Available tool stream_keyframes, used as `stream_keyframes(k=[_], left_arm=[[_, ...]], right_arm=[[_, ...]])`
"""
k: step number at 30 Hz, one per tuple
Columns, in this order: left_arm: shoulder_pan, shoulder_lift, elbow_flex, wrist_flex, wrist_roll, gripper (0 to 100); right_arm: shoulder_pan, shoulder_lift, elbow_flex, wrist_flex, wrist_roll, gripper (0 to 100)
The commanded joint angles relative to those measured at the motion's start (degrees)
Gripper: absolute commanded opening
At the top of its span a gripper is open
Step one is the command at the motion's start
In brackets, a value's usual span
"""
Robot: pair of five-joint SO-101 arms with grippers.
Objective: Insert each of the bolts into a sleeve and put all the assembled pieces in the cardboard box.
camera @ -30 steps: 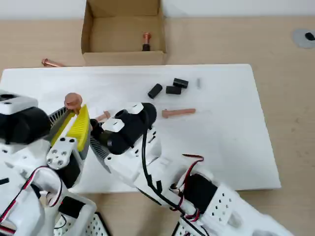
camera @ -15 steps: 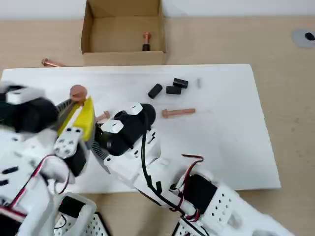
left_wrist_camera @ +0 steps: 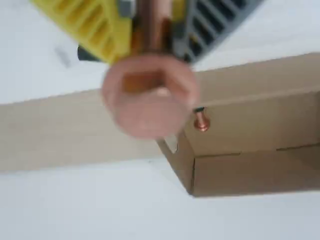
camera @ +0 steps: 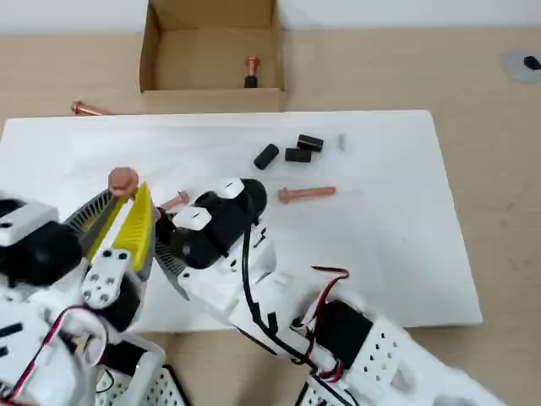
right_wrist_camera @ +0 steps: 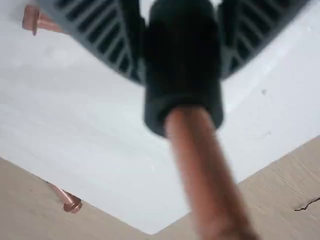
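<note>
The left pincer (camera: 123, 196) pinches a copper bolt (camera: 123, 179) between its yellow and grey fingers (camera: 139, 220), round head clear of the tips, over the white board's (camera: 380, 254) left side. Just right of it, the right pincer (right_wrist_camera: 182, 40) clamps a black sleeve (right_wrist_camera: 182, 70) with a copper shaft (right_wrist_camera: 200, 165) sticking out of its end. Further right on the board lie three loose sleeves (camera: 297, 155) and a second bolt (camera: 306, 194). The cardboard box (camera: 150, 51) stands beyond the far edge, an assembled piece (camera: 251, 72) inside; a third bolt (camera: 87, 108) lies on the tabletop (camera: 499, 152) left of it.

Smooth coppery metal bolt (left_wrist_camera: 150, 95), matt black sleeve (right_wrist_camera: 182, 65), matt cardboard box (camera: 211, 100), smooth white board (camera: 380, 237), wood-grain table (camera: 490, 127)
</note>
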Motion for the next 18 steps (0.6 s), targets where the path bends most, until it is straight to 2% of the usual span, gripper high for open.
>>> stream_keyframes(k=[1,18], left_arm=[[-0.4,0.0,-5.6,1.7,-0.4,0],[-0.2,0.0,-2.7,1.2,1.8,0]], right_arm=[[-0.5,-1.9,-2.9,-1.7,-0.3,0.9],[-0.5,-1.9,-3.5,-1.7,-0.4,0.9]])
